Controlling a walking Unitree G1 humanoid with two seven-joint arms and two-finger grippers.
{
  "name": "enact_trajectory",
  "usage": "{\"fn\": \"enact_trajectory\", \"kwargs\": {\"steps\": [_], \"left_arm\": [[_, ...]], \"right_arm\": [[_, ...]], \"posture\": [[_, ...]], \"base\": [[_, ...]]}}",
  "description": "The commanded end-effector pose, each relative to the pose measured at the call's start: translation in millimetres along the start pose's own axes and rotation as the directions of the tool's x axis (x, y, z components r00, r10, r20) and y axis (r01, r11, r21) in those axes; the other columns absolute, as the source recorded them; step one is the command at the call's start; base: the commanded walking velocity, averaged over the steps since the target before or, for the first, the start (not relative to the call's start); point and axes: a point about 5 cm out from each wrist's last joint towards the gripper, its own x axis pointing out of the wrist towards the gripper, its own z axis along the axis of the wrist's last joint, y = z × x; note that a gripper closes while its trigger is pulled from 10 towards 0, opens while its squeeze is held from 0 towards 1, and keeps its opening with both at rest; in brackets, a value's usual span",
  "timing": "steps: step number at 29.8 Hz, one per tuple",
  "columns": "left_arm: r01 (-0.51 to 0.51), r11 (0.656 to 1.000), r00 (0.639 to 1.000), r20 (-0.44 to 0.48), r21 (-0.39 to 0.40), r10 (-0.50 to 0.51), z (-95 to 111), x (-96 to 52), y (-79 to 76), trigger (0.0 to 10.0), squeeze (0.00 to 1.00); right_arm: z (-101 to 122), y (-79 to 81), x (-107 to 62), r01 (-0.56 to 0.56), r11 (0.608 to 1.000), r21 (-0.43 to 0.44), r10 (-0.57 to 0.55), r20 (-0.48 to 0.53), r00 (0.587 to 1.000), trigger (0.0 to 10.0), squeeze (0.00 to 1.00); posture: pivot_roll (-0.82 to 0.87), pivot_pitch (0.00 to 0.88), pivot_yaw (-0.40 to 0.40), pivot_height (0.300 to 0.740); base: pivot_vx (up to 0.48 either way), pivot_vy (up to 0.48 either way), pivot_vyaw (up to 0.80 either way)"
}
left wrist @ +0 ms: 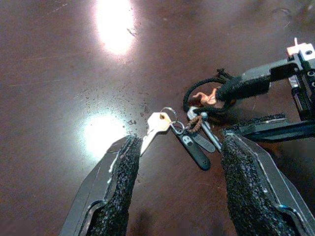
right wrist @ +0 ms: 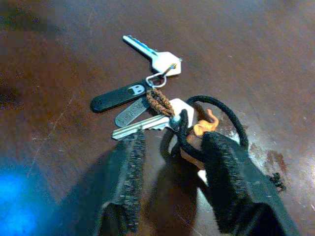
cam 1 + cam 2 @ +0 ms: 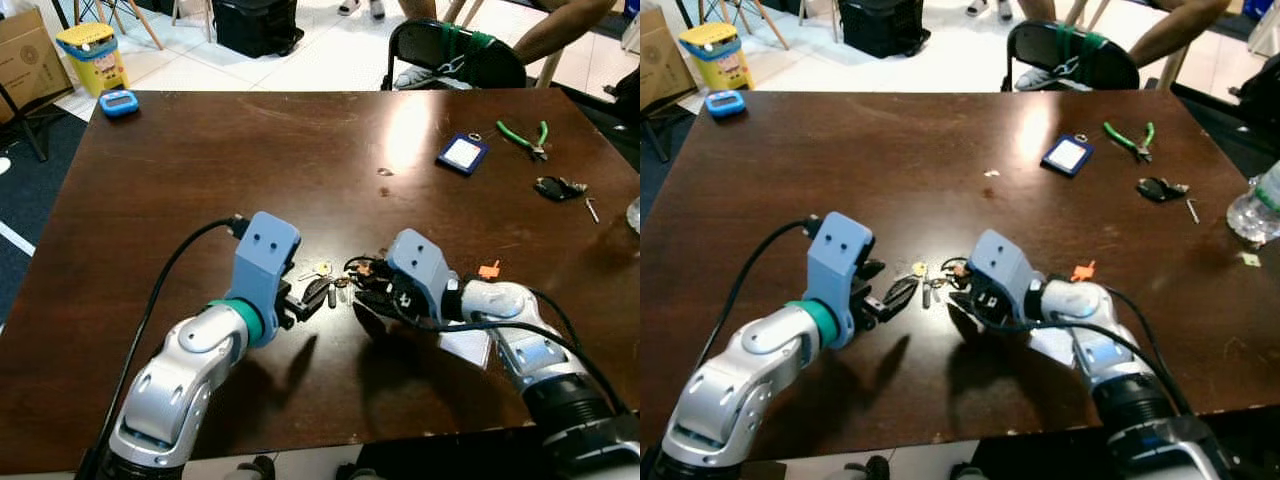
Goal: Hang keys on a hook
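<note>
Keys [image 2: 147, 101] lie flat on the dark brown table [image 3: 200, 180], near its near-centre, between the two grippers. The bunch has a pale key, a black tag, a grey tag and a silver key on a small ring, joined by a braided brown link to a black cord loop [image 2: 216, 115] with an orange piece.

Left gripper [image 1: 174, 162]: just left of the bunch, fingers spread wide either side of the pale key and black tag, holding nothing; pads [image 1: 123, 177] sit well above the wood.

Right gripper [image 2: 170, 157]: just right of the bunch, fingers partly apart around the cord loop and orange piece. One pad touches the cord; whether the cord is actually pinched, I cannot tell.

Elsewhere on the table: a blue card holder [image 3: 462, 153] at far right, green pliers [image 3: 525, 137] beyond it, a dark key bundle [image 3: 557, 187], and an orange clip [image 3: 489, 269] beside the right wrist. A blue device [image 3: 118, 102] sits at the far-left corner. A yellow bin [image 3: 92, 55] stands on the floor.
</note>
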Motion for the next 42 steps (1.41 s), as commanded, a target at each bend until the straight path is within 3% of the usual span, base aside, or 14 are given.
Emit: {"fn": "enact_trajectory", "kwargs": {"steps": [1, 4, 7, 11, 12, 14, 25, 30, 31, 32, 35, 39, 41, 42], "left_arm": [[0.012, 1.0, 1.0, -0.013, -0.011, -0.012, -3, -0.4, -3.0, 10.0, 0.0], [0.013, 1.0, 1.0, -0.012, -0.011, -0.013, -3, -0.3, -3.0, 10.0, 0.0], [0.014, 1.0, 1.0, -0.01, -0.01, -0.014, -2, 0.0, -3.2, 10.0, 0.0], [0.015, 1.0, 1.0, -0.01, -0.01, -0.015, -2, 0.0, -3.2, 10.0, 0.0], [0.015, 1.0, 1.0, -0.009, -0.01, -0.015, -2, 0.1, -3.2, 10.0, 0.0], [0.014, 1.0, 1.0, -0.009, -0.009, -0.014, -2, 0.2, -3.2, 10.0, 0.0], [0.014, 1.0, 1.0, -0.009, -0.005, -0.014, -2, 0.4, -2.8, 10.0, 0.0], [0.016, 1.0, 1.0, -0.005, -0.005, -0.016, -1, 1.1, -3.1, 10.0, 0.0], [0.016, 1.0, 1.0, -0.002, -0.005, -0.016, -1, 1.2, -3.3, 10.0, 0.0], [0.016, 1.0, 1.0, -0.002, -0.005, -0.016, -1, 1.2, -3.3, 10.0, 0.0], [0.016, 1.0, 1.0, 0.003, -0.005, -0.016, 0, 1.2, -3.5, 10.0, 0.0], [0.016, 1.0, 1.0, 0.004, -0.005, -0.016, 1, 1.0, -3.3, 10.0, 0.0], [0.015, 1.0, 1.0, 0.005, -0.004, -0.015, 1, 0.8, -2.8, 10.0, 0.0], [0.015, 1.0, 1.0, 0.005, -0.004, -0.015, 1, 0.8, -2.8, 10.0, 0.0]], "right_arm": [[-4, 6.5, -0.1, -0.025, 1.0, 0.015, 0.025, -0.005, 1.0, 3.5, 0.0], [-5, 7.0, -0.7, -0.029, 0.999, 0.015, 0.029, -0.005, 1.0, 3.4, 0.0], [-6, 7.6, -1.9, -0.034, 0.999, 0.017, 0.034, -0.005, 0.999, 1.8, 0.0], [-6, 7.7, -2.1, -0.034, 0.999, 0.017, 0.034, -0.005, 0.999, 1.8, 0.0], [-6, 7.7, -2.2, -0.035, 0.999, 0.017, 0.035, -0.005, 0.999, 0.7, 0.0], [-6, 8.0, -2.3, -0.037, 0.999, 0.018, 0.037, -0.003, 0.999, 0.0, 0.0], [0, 5.0, -1.5, -0.011, 1.0, 0.022, 0.01, 0.032, 0.999, 0.0, 0.0], [23, -5.5, -1.7, 0.088, 0.992, 0.09, -0.103, 0.18, 0.978, 0.0, 0.0], [35, -10.3, -2.4, 0.138, 0.981, 0.133, -0.167, 0.245, 0.955, 10.0, 0.0], [35, -10.3, -2.4, 0.138, 0.981, 0.133, -0.167, 0.245, 0.955, 10.0, 0.0], [64, -15.8, -7.4, 0.234, 0.947, 0.219, -0.305, 0.393, 0.867, 10.0, 0.0], [72, -14.7, -8.6, 0.255, 0.938, 0.235, -0.335, 0.421, 0.843, 10.0, 0.0], [84, -13.1, -10.5, 0.29, 0.917, 0.276, -0.391, 0.462, 0.796, 10.0, 0.0], [84, -13.1, -10.5, 0.29, 0.917, 0.276, -0.391, 0.462, 0.796, 10.0, 0.0]], "posture": [[-0.06, 0.173, 0.071, 0.74], [-0.06, 0.173, 0.071, 0.74], [-0.06, 0.173, 0.071, 0.74], [-0.06, 0.173, 0.071, 0.74], [-0.06, 0.173, 0.071, 0.74], [-0.06, 0.167, 0.07, 0.74], [-0.06, 0.157, 0.071, 0.74], [-0.06, 0.152, 0.071, 0.74], [-0.06, 0.152, 0.072, 0.74], [-0.06, 0.152, 0.072, 0.74], [-0.06, 0.154, 0.074, 0.74], [-0.06, 0.154, 0.075, 0.74], [-0.06, 0.157, 0.08, 0.74], [-0.06, 0.157, 0.08, 0.74]], "base": [[0.0, 0.0, 0.0], [0.0, 0.0, 0.0], [0.0, 0.0, 0.0], [0.0, 0.0, 0.0], [0.0, 0.0, 0.0], [0.0, 0.0, 0.0], [0.0, 0.0, 0.0], [0.0, 0.0, 0.0], [0.0, 0.0, 0.0], [0.0, 0.0, 0.0], [0.0, 0.0, 0.0], [0.0, 0.0, 0.0], [0.0, 0.0, 0.0], [0.0, 0.0, 0.0]]}}
